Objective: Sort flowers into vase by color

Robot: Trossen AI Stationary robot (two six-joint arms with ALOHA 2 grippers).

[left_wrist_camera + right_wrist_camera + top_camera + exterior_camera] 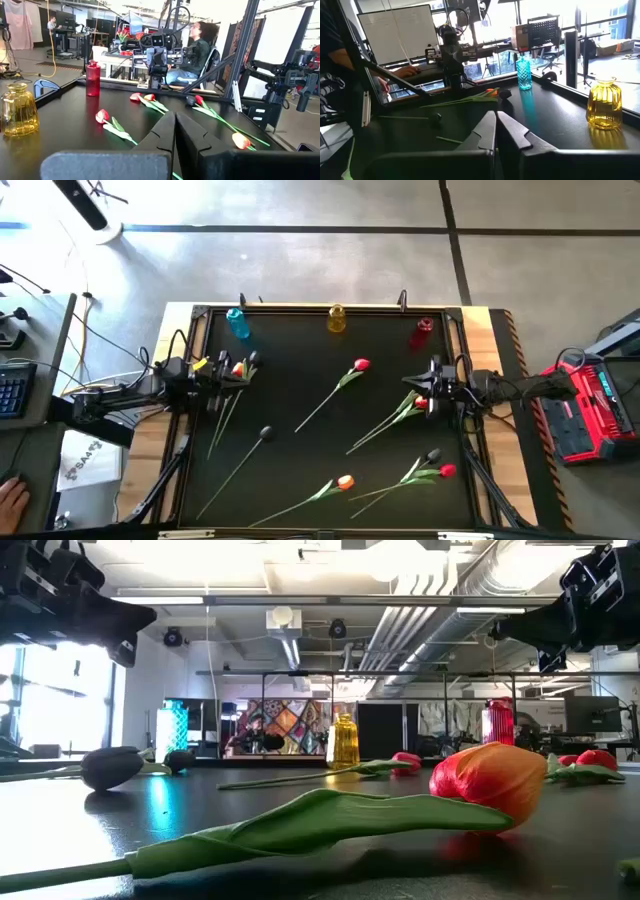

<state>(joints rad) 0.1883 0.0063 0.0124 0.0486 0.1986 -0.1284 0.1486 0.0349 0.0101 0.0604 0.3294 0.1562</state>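
Artificial tulips lie flat on the black mat. There is a red one mid-table, a black one left of centre, and an orange one, a red one and a black one near the front. An orange-red head lies by my left gripper, and red heads lie by my right gripper. Both grippers hover above the mat, shut, with nothing between their fingers. A blue vase, a yellow vase and a red vase stand along the far edge.
A raised black frame rims the mat. A red-and-black case sits off the table's right edge. A person sits beyond the right arm. The mat's middle strip between the two grippers holds a red tulip.
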